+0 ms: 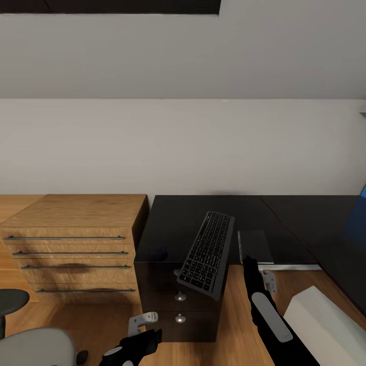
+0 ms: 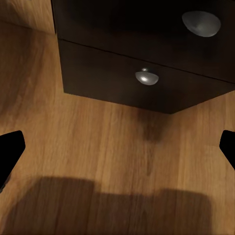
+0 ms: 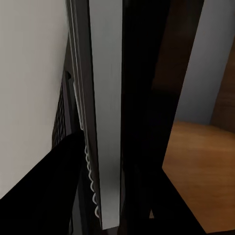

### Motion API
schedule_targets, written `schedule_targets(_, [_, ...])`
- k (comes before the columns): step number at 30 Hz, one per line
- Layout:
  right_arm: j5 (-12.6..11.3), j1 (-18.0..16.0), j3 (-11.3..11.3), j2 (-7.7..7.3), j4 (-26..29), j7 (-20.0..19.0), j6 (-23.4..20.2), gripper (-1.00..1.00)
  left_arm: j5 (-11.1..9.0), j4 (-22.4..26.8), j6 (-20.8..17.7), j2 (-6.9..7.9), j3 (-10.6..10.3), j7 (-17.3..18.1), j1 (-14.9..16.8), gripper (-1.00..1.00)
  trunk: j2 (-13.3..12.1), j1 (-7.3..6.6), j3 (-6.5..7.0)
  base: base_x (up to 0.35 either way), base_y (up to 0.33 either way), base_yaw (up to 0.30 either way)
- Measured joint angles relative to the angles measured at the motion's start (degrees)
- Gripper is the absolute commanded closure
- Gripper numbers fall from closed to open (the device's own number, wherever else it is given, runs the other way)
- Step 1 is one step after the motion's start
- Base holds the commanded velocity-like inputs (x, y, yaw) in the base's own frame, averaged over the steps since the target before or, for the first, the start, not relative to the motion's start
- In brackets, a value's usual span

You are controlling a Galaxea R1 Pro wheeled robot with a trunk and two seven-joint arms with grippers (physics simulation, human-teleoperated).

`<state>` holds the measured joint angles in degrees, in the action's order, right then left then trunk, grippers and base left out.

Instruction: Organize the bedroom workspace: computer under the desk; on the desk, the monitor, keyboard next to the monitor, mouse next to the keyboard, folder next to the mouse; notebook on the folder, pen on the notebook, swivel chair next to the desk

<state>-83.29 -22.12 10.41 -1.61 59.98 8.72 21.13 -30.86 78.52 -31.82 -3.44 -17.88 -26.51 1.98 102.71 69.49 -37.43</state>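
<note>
The black keyboard [image 1: 207, 254] lies askew on the black desk [image 1: 173, 223], its near end sticking out past the front edge. Just right of it lies the dark grey notebook [image 1: 255, 246]. My right gripper [image 1: 249, 262] is at the notebook's near edge; the right wrist view shows the desk's pale front edge [image 3: 105, 122] between the dark fingers [image 3: 49, 196], with keyboard keys [image 3: 61, 112] beside it. A small dark lump, perhaps the mouse [image 1: 159, 251], rests on the desk's left part. My left gripper [image 1: 133, 349] hangs low and open [image 2: 117, 152] over the wooden floor. The grey swivel chair [image 1: 35, 345] is at lower left, the pale computer [image 1: 325, 320] at lower right.
A light wooden dresser [image 1: 76, 239] stands against the desk's left side. The black drawer unit [image 1: 178, 305] with round knobs [image 2: 146, 77] is right in front of my left gripper. A blue shape [image 1: 358, 216] shows at the right edge above the desk.
</note>
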Motion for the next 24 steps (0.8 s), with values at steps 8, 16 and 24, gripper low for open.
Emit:
schedule_targets(8, [-0.57,0.00,0.06,-0.06,0.01,-0.07,0.12,-1.00,0.00,0.01,0.00,0.01,0.01,0.16,0.00,-1.00,0.00,0.00,0.00,0.000,0.000,0.000])
schedule_targets(16, [-0.68,0.01,0.08,-0.05,0.04,-0.06,0.17,-1.00,0.00,-0.01,-0.08,0.05,0.02,0.18,0.00,-1.00,0.00,0.00,0.00,0.000,0.000,0.000])
schedule_targets(24, [-0.70,0.01,0.08,-0.05,0.03,-0.08,0.17,-1.00,0.00,0.00,-0.01,0.05,0.02,0.12,0.00,-1.00,0.00,0.00,0.00,0.000,0.000,0.000])
